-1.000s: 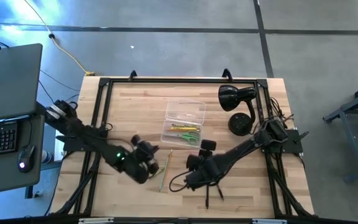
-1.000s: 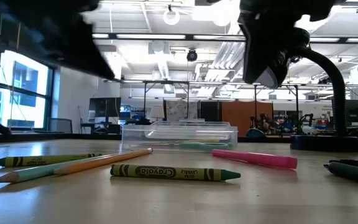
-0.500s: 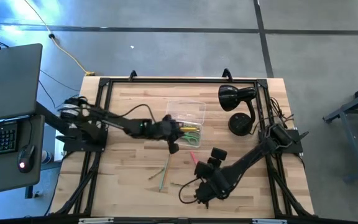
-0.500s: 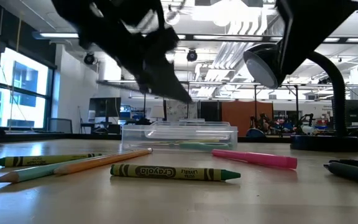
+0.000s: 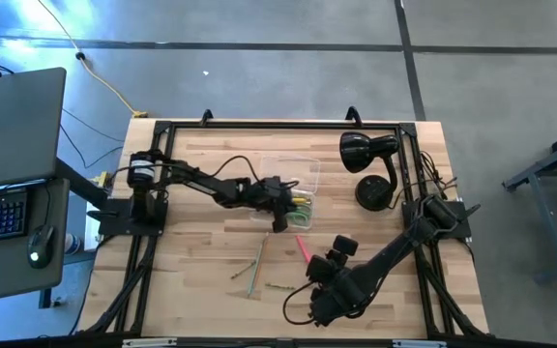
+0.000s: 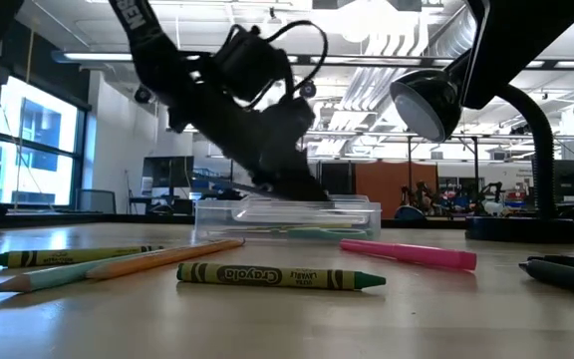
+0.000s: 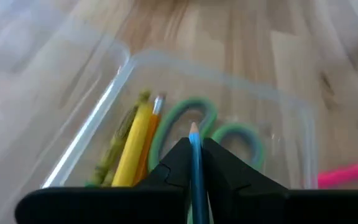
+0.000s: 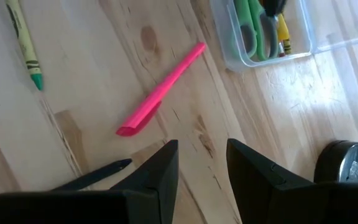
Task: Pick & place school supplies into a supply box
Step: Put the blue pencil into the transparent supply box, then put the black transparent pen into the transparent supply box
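Observation:
The clear supply box point(image 5: 293, 172) sits mid-table and holds a yellow pencil point(image 7: 132, 155) and green-handled scissors point(image 7: 229, 134). My left gripper point(image 5: 280, 220) hangs over the box's near end, shut on a blue pencil point(image 7: 194, 140). My right gripper point(image 5: 319, 304) hovers open near the table's near edge, touching nothing. Ahead of it lie a pink pen point(image 8: 160, 93) and a dark pen point(image 8: 95, 175). A green crayon point(image 6: 277, 276), a tan pencil point(image 6: 167, 257) and other pencils point(image 5: 254, 266) lie flat on the table. My left gripper pinches the blue pencil between its two fingers, gripping the shaft just behind the point point(image 7: 196, 165). The fingers lie along the pencil. Its sharpened tip point(image 7: 194, 129) sticks out past the fingertips. The pencil is lifted clear, above the inside of the box by the scissors.
A black desk lamp point(image 5: 370, 164) stands at the table's far right, close to the box. A laptop point(image 5: 13, 126) and keyboard sit beyond the left edge. A black frame point(image 5: 162, 130) runs around the tabletop. Bare wood lies left of the box.
My left gripper has swung from the loose pencils at the near left, down and toward the far edge, and now hangs over the box's near end. My right gripper has drawn back toward the table's near edge. The loose pencils and crayons show uncovered on the table.

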You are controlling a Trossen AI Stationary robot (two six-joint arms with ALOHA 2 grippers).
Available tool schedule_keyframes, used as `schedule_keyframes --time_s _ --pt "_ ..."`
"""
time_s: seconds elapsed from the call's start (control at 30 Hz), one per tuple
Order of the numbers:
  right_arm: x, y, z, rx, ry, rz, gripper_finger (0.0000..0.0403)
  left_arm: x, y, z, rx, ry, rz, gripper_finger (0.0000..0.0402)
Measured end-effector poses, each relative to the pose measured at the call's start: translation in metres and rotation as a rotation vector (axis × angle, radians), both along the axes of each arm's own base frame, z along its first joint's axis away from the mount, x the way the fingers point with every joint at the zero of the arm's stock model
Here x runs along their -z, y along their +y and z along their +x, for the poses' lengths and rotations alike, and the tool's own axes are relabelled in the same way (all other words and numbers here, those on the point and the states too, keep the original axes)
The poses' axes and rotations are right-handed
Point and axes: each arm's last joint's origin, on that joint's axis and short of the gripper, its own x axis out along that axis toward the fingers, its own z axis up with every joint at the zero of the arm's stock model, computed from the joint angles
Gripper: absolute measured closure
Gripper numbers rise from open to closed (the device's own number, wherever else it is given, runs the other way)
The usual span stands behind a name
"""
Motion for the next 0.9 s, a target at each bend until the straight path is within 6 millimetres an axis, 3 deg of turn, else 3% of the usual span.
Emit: schedule_keyframes --time_s 0.2,0.47,0.57,0.7,0.83,0.9 --pt "0.0 0.0 0.0 0.0 -0.002 0.0 0.0288 -0.026 -0.001 0.02 0.041 -0.07 0.043 0.0317" --pt "0.0 0.002 -0.001 -0.002 -0.004 0.012 0.0288 -0.042 0.002 0.027 0.012 0.092 0.098 0.0288" --pt "0.0 0.003 -0.001 -0.005 -0.005 0.012 0.0288 -0.058 -0.001 0.028 0.044 0.161 0.052 0.0288" --pt "0.0 0.003 -0.001 -0.005 -0.008 0.009 0.0288 -0.08 -0.015 0.019 0.119 0.322 -0.013 0.0294" --pt "0.0 0.004 -0.001 -0.01 -0.028 -0.009 0.0288 -0.114 -0.032 -0.003 0.148 0.466 0.001 0.0297" --pt "0.0 0.004 -0.001 -0.01 -0.04 -0.014 0.0288 -0.133 -0.04 -0.025 0.133 0.575 0.015 0.0295"
